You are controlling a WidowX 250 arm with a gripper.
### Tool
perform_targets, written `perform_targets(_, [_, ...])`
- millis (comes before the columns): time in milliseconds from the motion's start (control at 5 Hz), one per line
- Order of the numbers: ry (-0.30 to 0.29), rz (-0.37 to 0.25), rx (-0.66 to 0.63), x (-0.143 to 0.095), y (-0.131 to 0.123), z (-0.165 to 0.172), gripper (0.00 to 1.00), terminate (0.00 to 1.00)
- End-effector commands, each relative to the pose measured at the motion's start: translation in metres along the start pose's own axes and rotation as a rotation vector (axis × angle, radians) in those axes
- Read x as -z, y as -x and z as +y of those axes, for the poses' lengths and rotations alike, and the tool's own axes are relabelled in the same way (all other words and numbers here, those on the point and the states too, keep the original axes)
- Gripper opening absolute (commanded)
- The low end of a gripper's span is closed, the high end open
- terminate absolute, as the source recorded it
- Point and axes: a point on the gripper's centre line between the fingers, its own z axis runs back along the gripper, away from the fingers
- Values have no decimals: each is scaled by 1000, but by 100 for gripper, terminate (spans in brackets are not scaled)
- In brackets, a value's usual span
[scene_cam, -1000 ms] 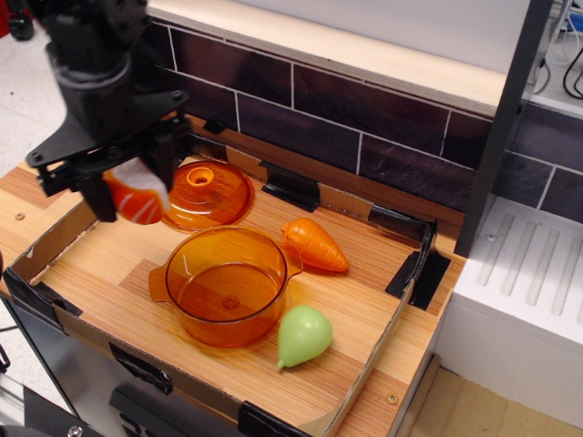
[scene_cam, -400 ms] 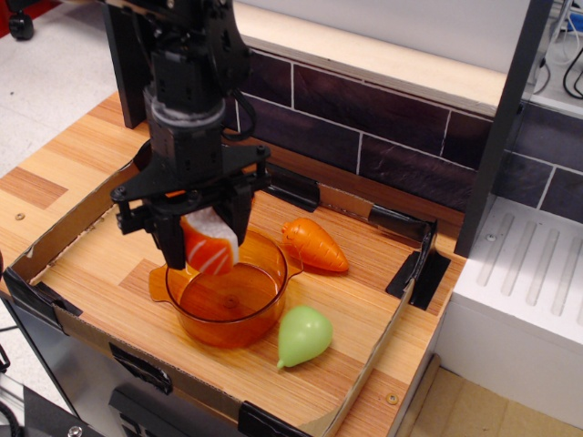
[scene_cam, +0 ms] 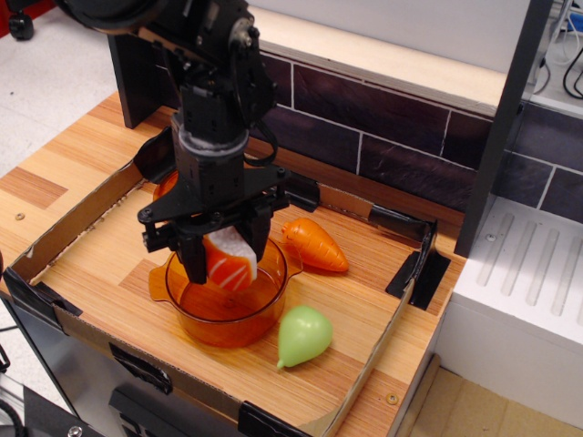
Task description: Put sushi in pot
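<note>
My gripper [scene_cam: 226, 259] is shut on the sushi [scene_cam: 231, 261], an orange piece with pale stripes over a white rice block. It holds the sushi tilted, right over the opening of the pot [scene_cam: 228, 305], at about rim height. The pot is round, translucent orange, with small side handles, and stands in the front middle of the wooden tray. The arm hides the pot's back rim.
An orange carrot [scene_cam: 316, 245] lies to the right of the pot. A pale green pear [scene_cam: 302, 335] lies at the pot's front right. The orange lid [scene_cam: 165, 188] is mostly hidden behind the arm. Cardboard walls [scene_cam: 55, 238] edge the tray; a dark tiled wall [scene_cam: 383, 127] stands behind.
The gripper has carried the sushi from the left, above the lid, rightward and down to just over the pot's opening. The pot, carrot and pear have not moved.
</note>
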Motion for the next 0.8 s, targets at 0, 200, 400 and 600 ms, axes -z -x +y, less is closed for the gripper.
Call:
perform_targets(0, [5, -19, 39, 1, 12, 0, 0, 0])
perform_targets(200, [-18, -36, 45, 3, 10, 1, 100, 0])
perform_targets(400, [-16, -31, 54, -7, 8, 2, 100, 0])
perform_targets(600, [42, -20, 35, -32, 4, 3, 100, 0])
